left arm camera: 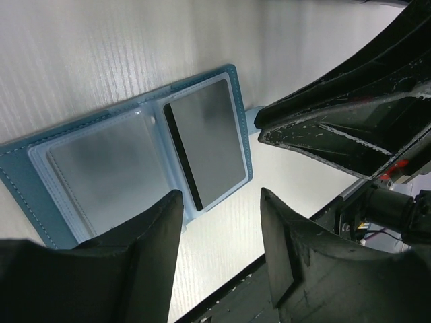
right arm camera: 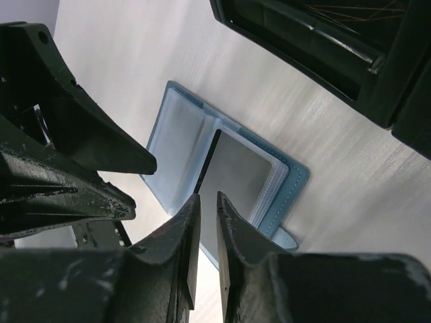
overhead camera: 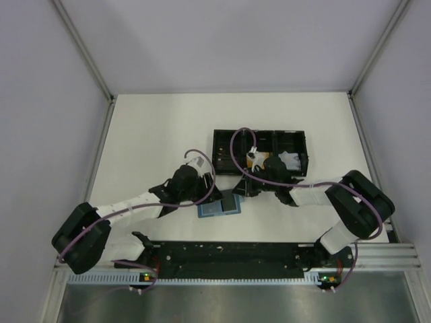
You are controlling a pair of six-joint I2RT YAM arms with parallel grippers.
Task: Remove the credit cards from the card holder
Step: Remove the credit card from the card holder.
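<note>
The teal-blue card holder [overhead camera: 217,209] lies open on the white table between both grippers. It also shows in the left wrist view [left arm camera: 101,168] and the right wrist view [right arm camera: 172,134]. A dark card [left arm camera: 209,141] sits in one leaf, its black edge at the fold; it shows in the right wrist view [right arm camera: 239,175] too. My left gripper [left arm camera: 221,208] is open and empty, just off the holder's edge. My right gripper [right arm camera: 205,205] is nearly shut, a thin gap between the fingers, its tips over the dark card. An orange-gold card [overhead camera: 250,162] lies in the black tray.
The long black three-compartment tray [overhead camera: 222,134] stands just behind the holder, with a white paper wad [overhead camera: 289,160] in it; its corner shows in the right wrist view [right arm camera: 323,47]. A black rail [overhead camera: 222,252] runs along the near table edge. The two grippers are close together.
</note>
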